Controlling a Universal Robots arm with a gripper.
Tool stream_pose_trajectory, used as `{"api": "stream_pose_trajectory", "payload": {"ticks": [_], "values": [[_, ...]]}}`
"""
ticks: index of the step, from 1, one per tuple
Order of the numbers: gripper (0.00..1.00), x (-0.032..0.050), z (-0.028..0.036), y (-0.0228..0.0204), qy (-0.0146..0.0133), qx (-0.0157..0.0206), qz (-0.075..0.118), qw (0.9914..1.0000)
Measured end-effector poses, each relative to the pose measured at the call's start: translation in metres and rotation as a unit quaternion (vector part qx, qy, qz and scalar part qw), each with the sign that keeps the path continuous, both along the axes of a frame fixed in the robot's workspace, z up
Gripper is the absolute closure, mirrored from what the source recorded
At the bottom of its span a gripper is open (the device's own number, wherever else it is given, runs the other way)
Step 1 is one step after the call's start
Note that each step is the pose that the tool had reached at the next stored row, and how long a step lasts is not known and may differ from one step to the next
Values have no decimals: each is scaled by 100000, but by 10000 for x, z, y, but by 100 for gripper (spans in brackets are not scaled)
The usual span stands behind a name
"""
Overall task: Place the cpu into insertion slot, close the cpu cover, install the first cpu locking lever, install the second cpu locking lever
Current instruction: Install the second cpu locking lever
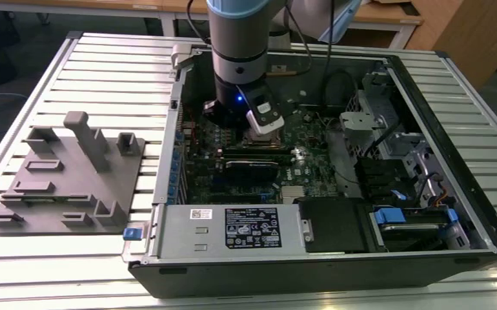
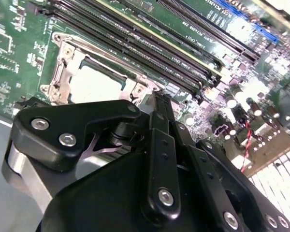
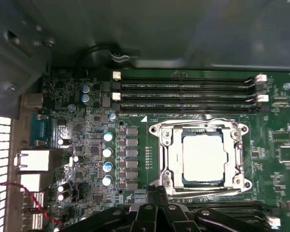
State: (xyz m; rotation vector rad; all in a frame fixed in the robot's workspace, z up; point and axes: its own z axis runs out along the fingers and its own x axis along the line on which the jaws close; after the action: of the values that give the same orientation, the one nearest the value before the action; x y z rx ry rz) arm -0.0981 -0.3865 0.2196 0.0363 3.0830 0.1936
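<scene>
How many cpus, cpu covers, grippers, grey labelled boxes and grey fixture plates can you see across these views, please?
cpu: 1
cpu cover: 1
gripper: 1
grey labelled box: 1
grey fixture plate: 1
Total: 5

Shiny silver metal cpu cover (image 3: 202, 131), pale matt metal cpu (image 3: 203, 157), matt black claw (image 3: 157, 193).

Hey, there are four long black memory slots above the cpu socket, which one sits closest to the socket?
In the first wrist view, the slot right beside the silver cpu cover is nearest; the other three lie farther from it, toward the grey case wall.
</scene>
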Motion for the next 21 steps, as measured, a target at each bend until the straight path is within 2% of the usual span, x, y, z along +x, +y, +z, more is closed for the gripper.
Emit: {"api": "stream_pose_trajectory", "payload": {"ticks": [3,9,21], "values": [[90,0,36,0,2,-2,2,100000],[90,18,36,0,3,-5,11,100000],[90,376,30,1,2,-164,-9,100000]]}}
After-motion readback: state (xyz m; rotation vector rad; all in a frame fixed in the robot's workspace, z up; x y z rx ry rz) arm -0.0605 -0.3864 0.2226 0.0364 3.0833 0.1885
